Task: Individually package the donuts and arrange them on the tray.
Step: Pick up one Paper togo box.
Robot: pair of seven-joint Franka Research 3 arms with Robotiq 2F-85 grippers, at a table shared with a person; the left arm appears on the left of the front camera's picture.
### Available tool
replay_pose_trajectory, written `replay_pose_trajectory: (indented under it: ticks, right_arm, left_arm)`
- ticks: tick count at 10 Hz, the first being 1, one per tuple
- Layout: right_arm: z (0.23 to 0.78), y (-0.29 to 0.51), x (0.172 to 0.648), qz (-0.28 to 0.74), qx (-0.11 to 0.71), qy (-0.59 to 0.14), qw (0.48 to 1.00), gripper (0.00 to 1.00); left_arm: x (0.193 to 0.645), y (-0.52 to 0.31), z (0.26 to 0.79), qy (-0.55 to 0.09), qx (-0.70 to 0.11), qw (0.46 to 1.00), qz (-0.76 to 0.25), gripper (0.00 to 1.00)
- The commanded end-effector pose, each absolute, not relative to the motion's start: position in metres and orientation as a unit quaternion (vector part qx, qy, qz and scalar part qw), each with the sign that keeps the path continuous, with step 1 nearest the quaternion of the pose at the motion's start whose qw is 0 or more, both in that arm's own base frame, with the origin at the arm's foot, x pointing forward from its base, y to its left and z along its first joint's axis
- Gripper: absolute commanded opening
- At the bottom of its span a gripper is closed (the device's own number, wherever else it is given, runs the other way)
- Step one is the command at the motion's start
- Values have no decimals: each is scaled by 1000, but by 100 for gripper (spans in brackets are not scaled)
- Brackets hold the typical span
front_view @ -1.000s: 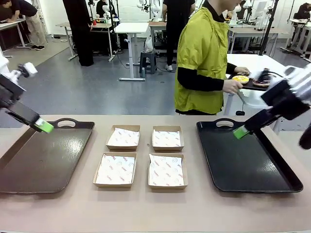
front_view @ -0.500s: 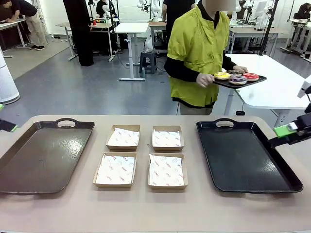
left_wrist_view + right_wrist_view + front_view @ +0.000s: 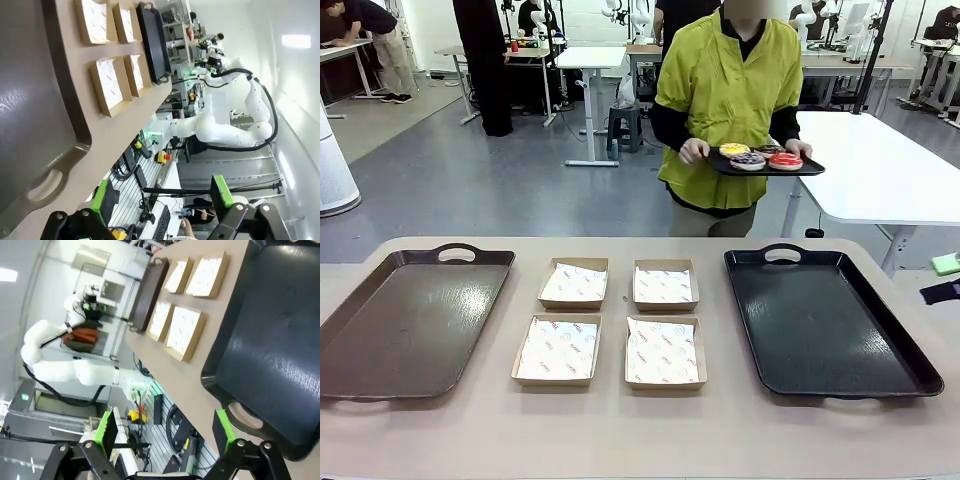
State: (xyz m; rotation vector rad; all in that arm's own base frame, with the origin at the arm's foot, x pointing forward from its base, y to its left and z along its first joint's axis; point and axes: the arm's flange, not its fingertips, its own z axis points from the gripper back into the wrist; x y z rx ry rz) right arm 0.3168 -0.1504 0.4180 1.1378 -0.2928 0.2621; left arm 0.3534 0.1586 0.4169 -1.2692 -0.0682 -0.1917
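Well beyond the desk, upper centre-right of the front view: four donuts on a small tray carried by a person. Left hand spread wide, gripping nothing; right hand likewise wide apart and bare. On the desk, four paper-lined boxes between a brown tray and a black tray.

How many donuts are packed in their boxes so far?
None yet. Done: the four paper-lined boxes sit open and empty between the brown tray and the black tray. In hand: the person across the table holds a small tray carrying the donuts. Left: every donut goes into a box, then the boxes onto a tray.
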Motion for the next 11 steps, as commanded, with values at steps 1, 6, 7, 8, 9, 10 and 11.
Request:
replay_pose_trajectory:
  ticks: [1,6,7,8,9,10,11]
  right_arm:
    - [416,-172,314,101,555,-164,809,100]
    - [413,-188,301,71,548,-170,816,100]
    - [413,-188,301,71,548,-170,816,100]
    - [413,-188,301,71,548,-170,816,100]
    - [413,-188,301,71,548,-170,816,100]
    - [413,-188,301,71,548,-170,816,100]
    - [413,-188,301,71,548,-170,816,100]
  left_arm:
    - [345,173,417,-54,-603,793,-72,100]
    - [335,192,415,-59,-591,803,-49,100]
    - [335,192,415,-59,-591,803,-49,100]
    - [335,192,415,-59,-591,803,-49,100]
    - [335,192,415,-59,-591,803,-49,100]
    - [335,192,415,-59,-591,803,-49,100]
    - [335,192,415,-59,-591,803,-49,100]
